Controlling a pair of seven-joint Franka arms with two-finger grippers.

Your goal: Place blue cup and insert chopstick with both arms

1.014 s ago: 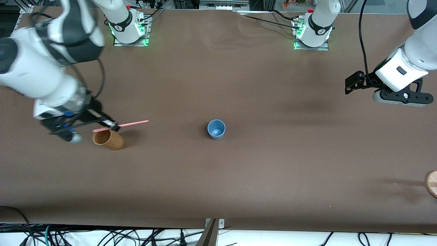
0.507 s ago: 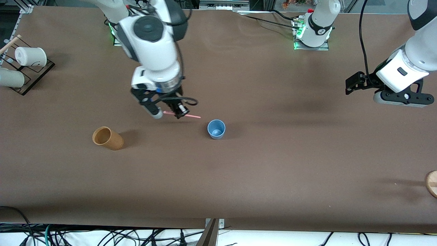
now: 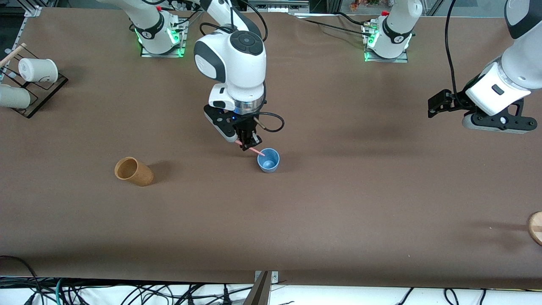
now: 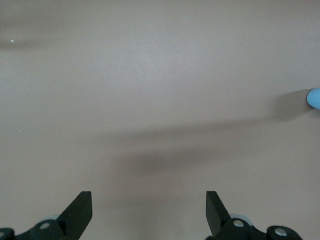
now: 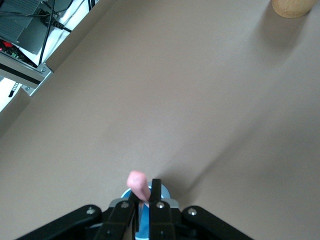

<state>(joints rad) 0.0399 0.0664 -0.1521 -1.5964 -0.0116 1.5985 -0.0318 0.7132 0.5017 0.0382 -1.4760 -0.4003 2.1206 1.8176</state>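
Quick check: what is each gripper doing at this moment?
Left gripper: open, empty, over bare table at the left arm's end.
Right gripper: shut on the chopstick, tip over the blue cup.

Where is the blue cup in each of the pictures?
Front view: the blue cup stands mid-table, just below the right gripper, which holds the chopstick over its rim.
Left wrist view: only a sliver of it shows at the picture's edge.
Right wrist view: a bit of it peeks out under the gripper's fingers.
Shared landmark: the brown table.
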